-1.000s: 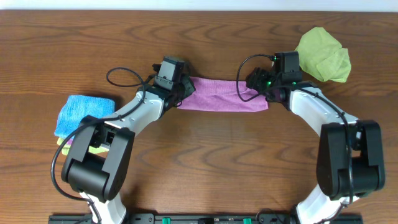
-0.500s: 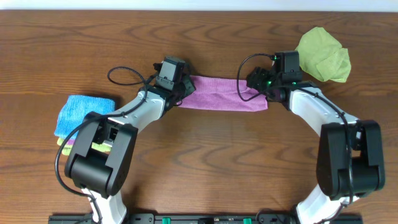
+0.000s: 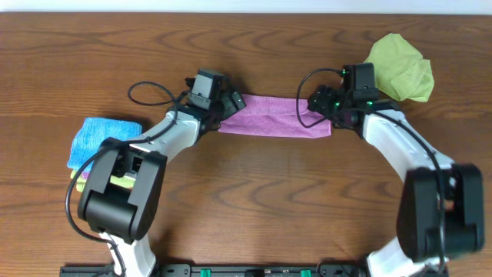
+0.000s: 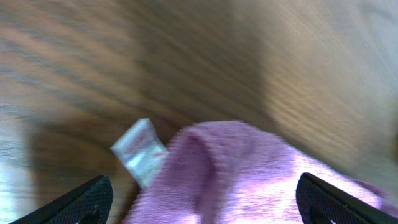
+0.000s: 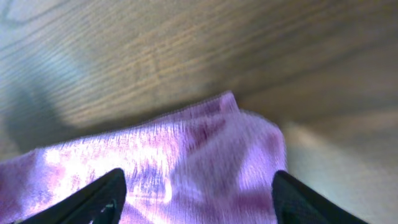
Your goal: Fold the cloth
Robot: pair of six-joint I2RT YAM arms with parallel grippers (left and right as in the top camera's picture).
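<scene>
The wooden surface (image 3: 254,200) carries the cloth (image 3: 273,123) as a flat folded band, upper middle of the frame. The left end effector (image 3: 233,102) and the right end effector (image 3: 314,101) sit at its ends, both spread wide and gripping nothing, probably to let the fold settle. A white tag (image 4: 140,152) pokes out.

On the wooden counter (image 3: 261,200) lie the cloth (image 3: 273,125), a flat strip, a crumpled lime-green cloth (image 3: 400,68) and a blue cloth (image 3: 104,140).
</scene>
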